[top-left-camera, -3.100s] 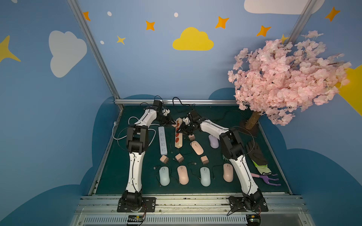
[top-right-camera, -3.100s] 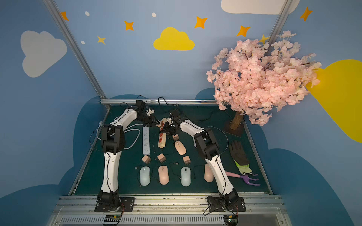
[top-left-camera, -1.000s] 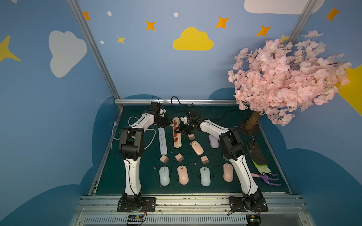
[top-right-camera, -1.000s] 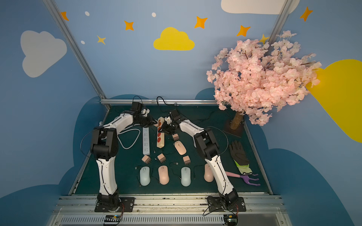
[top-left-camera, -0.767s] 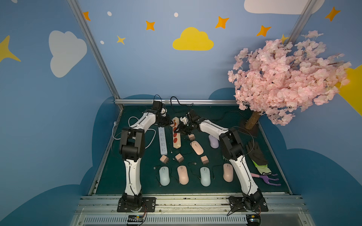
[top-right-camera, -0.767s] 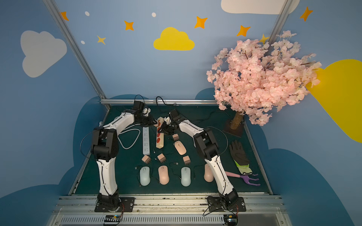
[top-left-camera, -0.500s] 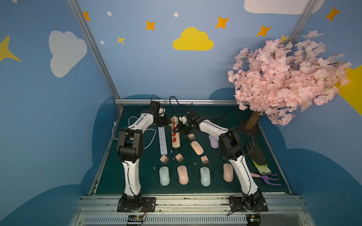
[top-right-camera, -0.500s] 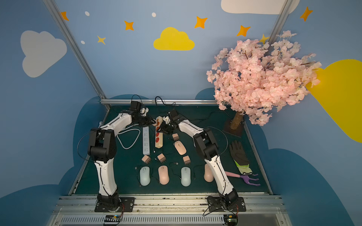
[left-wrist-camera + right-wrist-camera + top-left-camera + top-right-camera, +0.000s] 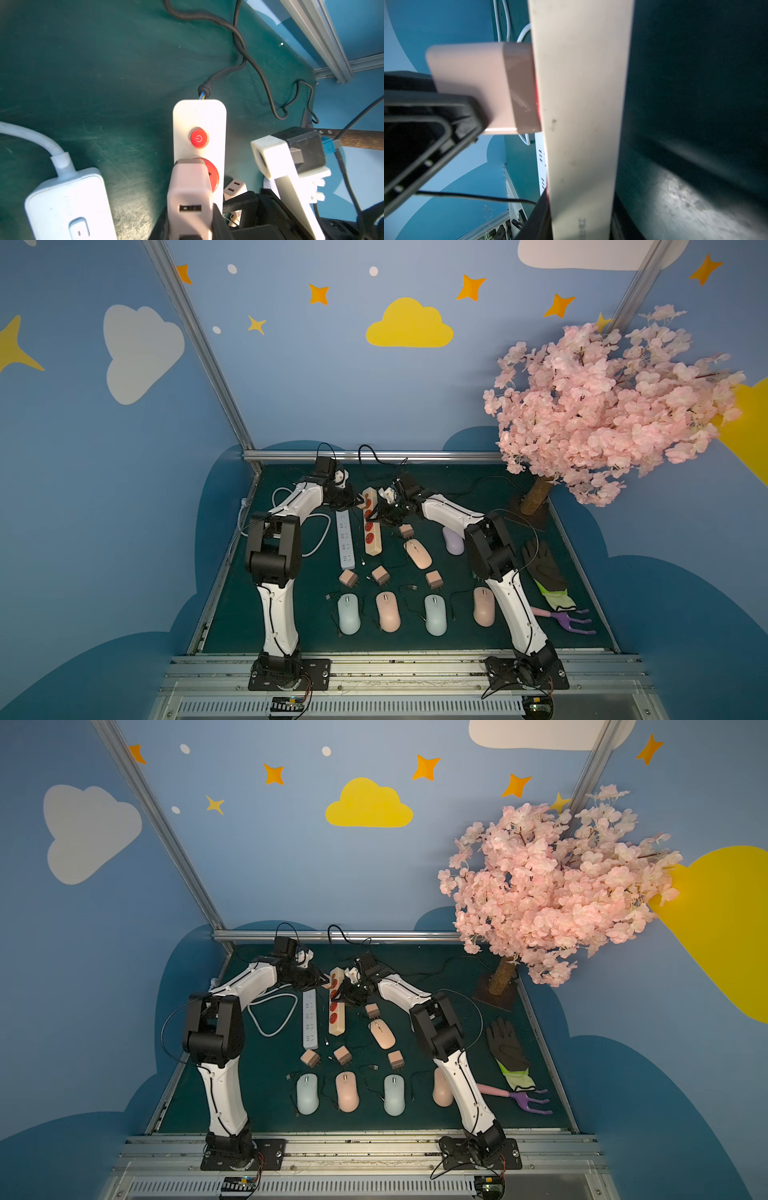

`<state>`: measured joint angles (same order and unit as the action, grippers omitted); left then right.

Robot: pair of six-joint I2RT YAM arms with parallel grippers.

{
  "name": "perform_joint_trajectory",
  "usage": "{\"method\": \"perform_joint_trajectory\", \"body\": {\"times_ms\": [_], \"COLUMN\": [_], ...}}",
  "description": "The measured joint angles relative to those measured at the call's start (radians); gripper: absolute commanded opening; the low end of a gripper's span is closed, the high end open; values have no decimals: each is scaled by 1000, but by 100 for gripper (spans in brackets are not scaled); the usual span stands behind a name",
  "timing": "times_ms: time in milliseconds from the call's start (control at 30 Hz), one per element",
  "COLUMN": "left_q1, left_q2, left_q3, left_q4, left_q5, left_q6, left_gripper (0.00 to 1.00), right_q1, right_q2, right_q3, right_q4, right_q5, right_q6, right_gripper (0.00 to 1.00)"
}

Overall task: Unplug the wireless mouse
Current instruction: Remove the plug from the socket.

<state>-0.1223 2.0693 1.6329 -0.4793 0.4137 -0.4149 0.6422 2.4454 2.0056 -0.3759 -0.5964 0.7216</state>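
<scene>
So the pull itself is the step in hand here, and it's not done yet. The adapter [image 9: 190, 195] sits in the end socket of the beige strip [image 9: 372, 531], right next to the red power button [image 9: 198, 138]. In the right wrist view it's flush against the strip face with no gap showing, so I'd call it fully seated.

Left gripper [image 9: 358, 502] has its jaws pinching the adapter body from both sides. Right gripper [image 9: 384, 512] has its jaws clamped on the strip's socket face and underside, a bit further along from the adapter, holding it up off the desk [image 9: 461, 639]. Both grips look set to me.

The next move, I reckon, is a straight pull by the left arm, away from the strip face along the line of the prongs, while the right arm holds the strip still. Any twisting or pulling at an angle would probably jam the prongs or drag the whole strip along. The white strip [image 9: 68, 207] lies just beside it, so there's not much room to swing that way.

(I can't tell which of the mice [image 9: 387, 611] this adapter belongs to, since no cable is traceable from it.)
</scene>
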Motion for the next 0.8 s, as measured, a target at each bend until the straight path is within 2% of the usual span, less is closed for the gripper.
{"method": "perform_joint_trajectory", "body": {"times_ms": [100, 233, 300, 467, 800], "left_q1": [6, -25, -33, 32, 37], "left_q2": [-15, -41, -52, -93, -148], "left_q3": [-14, -13, -14, -49, -59], "left_q4": [8, -20, -20, 79, 76], "left_q5": [-5, -97, -108, 31, 18], "left_q6": [5, 56, 61, 7, 6], "left_gripper": [4, 4, 4, 4, 4], "right_q1": [1, 8, 7, -14, -24], "right_q2": [0, 0, 0, 12, 19], "right_q3": [5, 5, 7, 6, 24], "right_q4": [8, 13, 5, -56, -96], "right_q5": [-5, -9, -5, 43, 56], "right_q6": [-2, -1, 2, 18, 18], "right_gripper": [0, 0, 0, 0, 0]}}
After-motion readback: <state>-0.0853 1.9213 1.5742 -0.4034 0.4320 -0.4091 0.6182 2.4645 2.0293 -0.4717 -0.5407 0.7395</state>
